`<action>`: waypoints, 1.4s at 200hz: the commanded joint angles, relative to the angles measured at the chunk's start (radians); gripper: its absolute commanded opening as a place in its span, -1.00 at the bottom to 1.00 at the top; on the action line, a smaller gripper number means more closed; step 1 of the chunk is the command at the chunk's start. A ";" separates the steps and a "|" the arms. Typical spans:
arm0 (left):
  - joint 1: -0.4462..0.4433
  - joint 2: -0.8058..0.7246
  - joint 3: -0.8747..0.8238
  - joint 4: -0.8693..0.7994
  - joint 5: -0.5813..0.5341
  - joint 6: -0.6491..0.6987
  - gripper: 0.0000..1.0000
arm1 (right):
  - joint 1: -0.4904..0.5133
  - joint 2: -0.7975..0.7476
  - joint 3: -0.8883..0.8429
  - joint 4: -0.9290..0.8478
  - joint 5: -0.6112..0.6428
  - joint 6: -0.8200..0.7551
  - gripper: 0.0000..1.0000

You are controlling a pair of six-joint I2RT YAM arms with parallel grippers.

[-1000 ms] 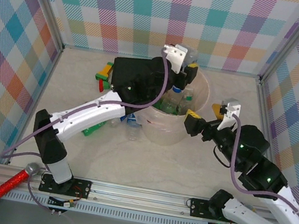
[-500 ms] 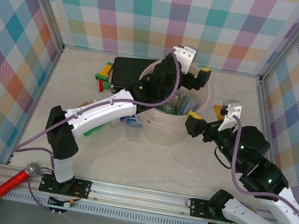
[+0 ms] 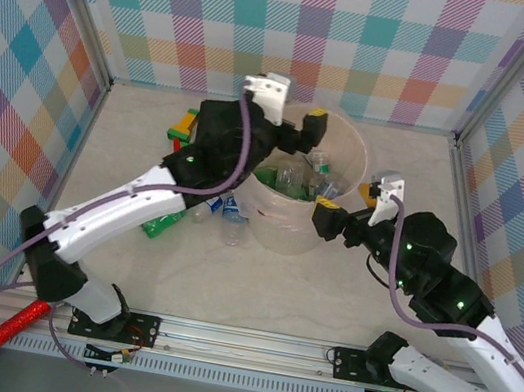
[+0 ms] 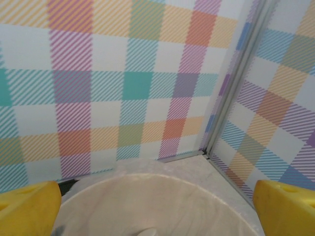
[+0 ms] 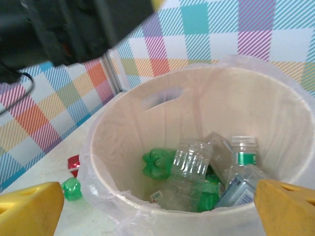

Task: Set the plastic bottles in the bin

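Left end effector (image 4: pixel 157 206) wide open, empty, over bin (image 3: pixel 281 230); right end effector (image 5: pixel 157 206) likewise; bottles (image 5: pixel 189 167) overlapping, perhaps six

The white-and-black left arm (image 3: pixel 128 208) stretches from its base at the near left edge of the surface diagonally up and to the right, sharply bent at the elbow, ending in a black wrist (image 3: pixel 237 136). The left jaws stand wide apart, with yellow fingertips (image 4: pixel 27 206) at both lower corners of the left wrist view and nothing between them. The white-and-black right arm (image 3: pixel 452 384) folds at the elbow and reaches leftward. The right jaws are spread wide too, their yellow pads (image 5: pixel 288 206) gripping nothing.
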State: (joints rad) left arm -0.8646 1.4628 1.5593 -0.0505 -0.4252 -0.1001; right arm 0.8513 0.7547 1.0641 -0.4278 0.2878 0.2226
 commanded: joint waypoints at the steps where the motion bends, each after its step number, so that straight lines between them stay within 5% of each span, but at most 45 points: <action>1: 0.058 -0.106 -0.085 -0.068 -0.019 -0.078 0.99 | 0.005 0.033 0.047 0.026 -0.081 -0.017 0.98; 86: 0.363 -0.331 -0.332 -0.489 0.001 -0.227 0.99 | 0.005 0.117 0.082 0.048 -0.163 -0.012 0.98; 135: 0.584 -0.340 -0.456 -0.620 0.179 -0.297 0.98 | 0.005 0.134 0.094 0.046 -0.189 -0.018 0.97; 215: 0.698 -0.176 -0.526 -0.746 0.348 -0.394 0.98 | 0.005 0.107 0.074 0.041 -0.181 -0.028 0.98; 280: 0.707 -0.138 -0.583 -0.713 0.354 -0.412 0.98 | 0.005 0.098 0.064 0.044 -0.178 -0.034 0.98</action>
State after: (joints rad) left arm -0.1738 1.3064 1.0054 -0.7593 -0.0864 -0.4904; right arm 0.8513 0.8646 1.1225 -0.4053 0.1112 0.2016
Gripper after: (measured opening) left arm 0.987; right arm 0.990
